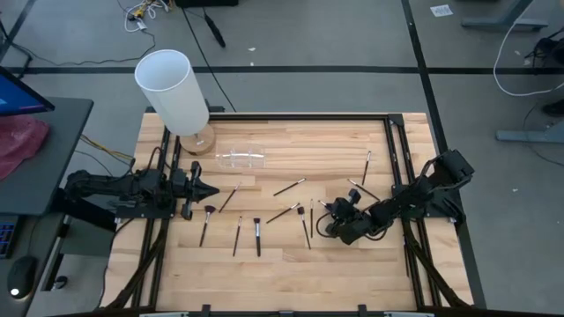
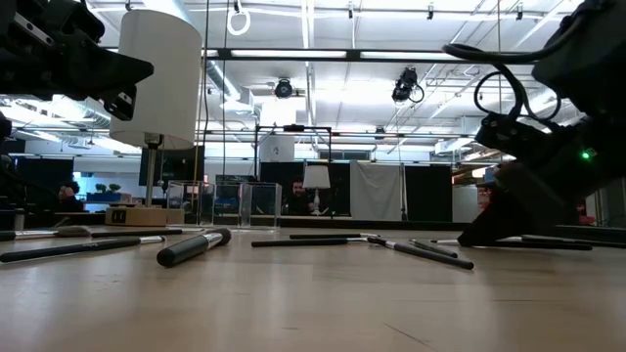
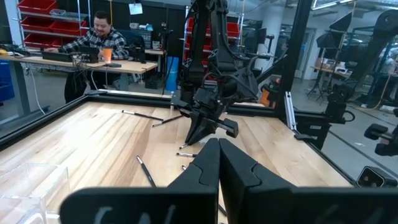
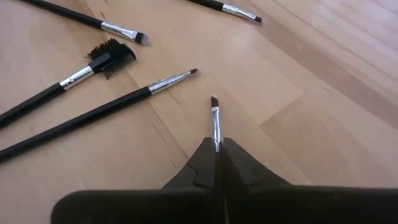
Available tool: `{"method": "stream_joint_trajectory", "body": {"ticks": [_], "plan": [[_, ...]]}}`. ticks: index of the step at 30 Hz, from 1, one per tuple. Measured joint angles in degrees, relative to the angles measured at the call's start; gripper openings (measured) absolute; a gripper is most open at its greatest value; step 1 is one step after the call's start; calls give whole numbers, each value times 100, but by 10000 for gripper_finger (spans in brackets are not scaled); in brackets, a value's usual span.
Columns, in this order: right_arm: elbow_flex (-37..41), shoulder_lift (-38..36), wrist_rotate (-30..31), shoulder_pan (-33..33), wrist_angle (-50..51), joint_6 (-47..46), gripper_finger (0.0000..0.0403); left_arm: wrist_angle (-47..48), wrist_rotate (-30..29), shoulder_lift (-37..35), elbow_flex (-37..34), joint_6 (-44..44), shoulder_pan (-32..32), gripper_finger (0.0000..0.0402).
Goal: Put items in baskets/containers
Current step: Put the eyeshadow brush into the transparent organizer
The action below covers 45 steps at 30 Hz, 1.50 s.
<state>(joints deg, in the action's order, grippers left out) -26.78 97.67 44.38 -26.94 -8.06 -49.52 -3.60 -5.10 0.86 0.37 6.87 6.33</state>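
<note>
- High view: my right gripper (image 1: 328, 222) is low over the wood table (image 1: 291, 264), right of the scattered makeup brushes (image 1: 256, 236). The clear holder (image 1: 241, 158) sits near the white cylinder (image 1: 173, 89). My left gripper (image 1: 208, 193) waits at the left edge.
- Low view: brushes lie flat across the tabletop, and the holder (image 2: 220, 203) sits far back.
- Left wrist view: my left fingers (image 3: 214, 163) are pressed together, holding nothing.
- Right wrist view: my right fingers (image 4: 202, 163) are clenched on a thin brush (image 4: 215, 118) with its tip poking out. Three more brushes lie just beside it.

Overhead straight down, low level across table (image 1: 352, 264), wrist cameras close, sharing brushes (image 4: 93, 115).
</note>
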Motion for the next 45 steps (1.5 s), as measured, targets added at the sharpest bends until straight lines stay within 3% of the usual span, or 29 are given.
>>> {"method": "stream_joint_trajectory", "body": {"ticks": [15,18,23,27,35,41,45], "plan": [[-3,-83,171,9,-410,-8,7,-10,-1,0,0,-2,2,3],[-5,-267,216,9,-427,121,7,-358,-7,-2,0,154,2,3],[-7,-447,280,5,-428,204,7,-764,-444,-3,0,1022,-2,3],[-7,-466,468,7,-666,244,7,-886,-577,241,1,764,-6,3],[-16,-466,376,454,-3001,2057,8,-1547,-602,2036,-1,733,-153,3],[-18,-468,-417,921,-4942,3431,8,-3250,-364,3979,2,255,-177,11],[-24,-472,-822,1126,-5682,3940,8,-4595,-197,5294,5,-87,-235,56]]}}
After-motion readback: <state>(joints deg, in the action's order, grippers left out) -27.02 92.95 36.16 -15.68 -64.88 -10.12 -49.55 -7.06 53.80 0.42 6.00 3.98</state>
